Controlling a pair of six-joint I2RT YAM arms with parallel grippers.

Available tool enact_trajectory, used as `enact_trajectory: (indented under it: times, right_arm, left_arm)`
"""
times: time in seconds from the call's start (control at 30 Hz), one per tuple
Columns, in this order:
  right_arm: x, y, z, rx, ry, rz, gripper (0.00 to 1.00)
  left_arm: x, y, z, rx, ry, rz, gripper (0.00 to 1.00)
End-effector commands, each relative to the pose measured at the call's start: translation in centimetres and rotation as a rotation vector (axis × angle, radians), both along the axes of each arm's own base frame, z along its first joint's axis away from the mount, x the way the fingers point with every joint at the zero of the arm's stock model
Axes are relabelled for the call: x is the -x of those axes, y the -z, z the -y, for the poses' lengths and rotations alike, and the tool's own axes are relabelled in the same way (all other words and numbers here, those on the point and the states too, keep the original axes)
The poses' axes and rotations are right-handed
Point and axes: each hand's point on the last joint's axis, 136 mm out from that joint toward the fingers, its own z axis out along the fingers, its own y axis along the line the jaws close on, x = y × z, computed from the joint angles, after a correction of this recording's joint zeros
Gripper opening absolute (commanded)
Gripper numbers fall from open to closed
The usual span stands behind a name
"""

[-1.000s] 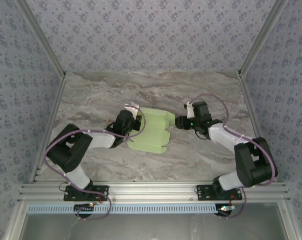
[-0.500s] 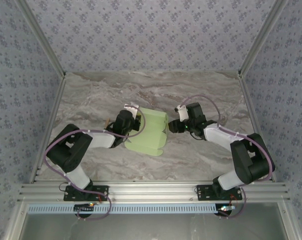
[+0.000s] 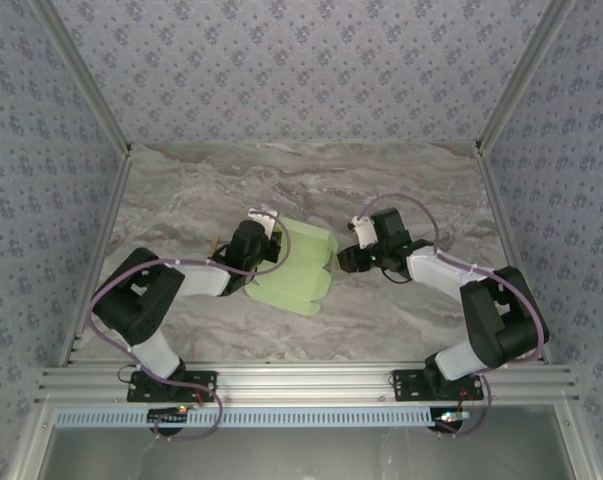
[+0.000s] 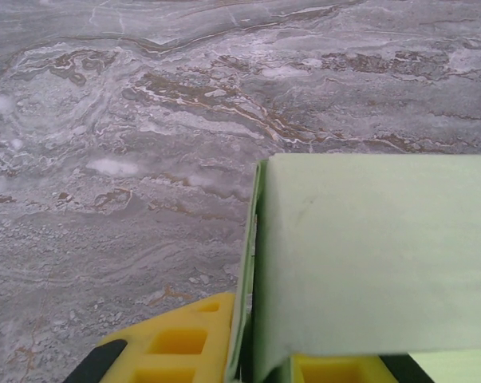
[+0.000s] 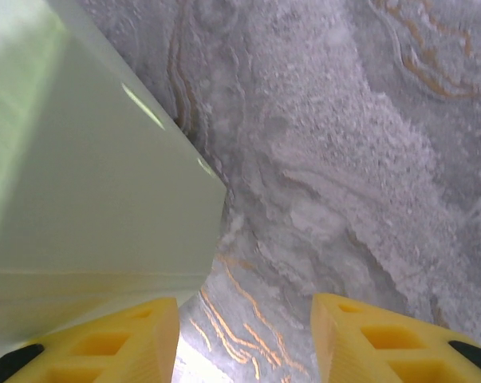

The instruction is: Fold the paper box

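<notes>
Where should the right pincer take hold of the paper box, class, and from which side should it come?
Probably its free right edge, coming in from the right. There the paper box is a thin card panel that appears lifted off the table, so jaws can slip over it edge-on. The left pincer clamps the opposite edge; the right pincer stands open alongside.

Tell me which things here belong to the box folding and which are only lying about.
Belong to the job: paper box, pinched by the left gripper; right gripper, open beside its other edge.
Just lying about: thin tan stick near the left gripper; marble table underneath.
</notes>
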Motion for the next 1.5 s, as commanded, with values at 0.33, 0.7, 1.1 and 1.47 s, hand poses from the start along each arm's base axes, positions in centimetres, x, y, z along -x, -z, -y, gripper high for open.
enact_trajectory:
  times: [0.33, 0.7, 1.1, 1.47]
  right_arm:
    - [0.9, 1.1, 0.0, -0.087, 0.048, -0.130, 0.47]
    - [-1.5, -0.8, -1.7, -0.198, 0.059, -0.090, 0.44]
    - [-3.1, -0.7, -2.0, -0.158, 0.067, -0.061, 0.42]
    - [-4.8, -1.7, -1.8, -0.050, 0.002, 0.084, 0.49]
  left_arm:
    - [0.1, -2.1, 1.0, 0.045, 0.032, 0.045, 0.15]
    - [0.1, -1.8, 1.0, 0.041, 0.031, 0.041, 0.15]
    - [0.0, -1.8, 1.1, 0.042, 0.036, 0.042, 0.15]
    - [0.1, -1.8, 1.1, 0.040, 0.037, 0.041, 0.15]
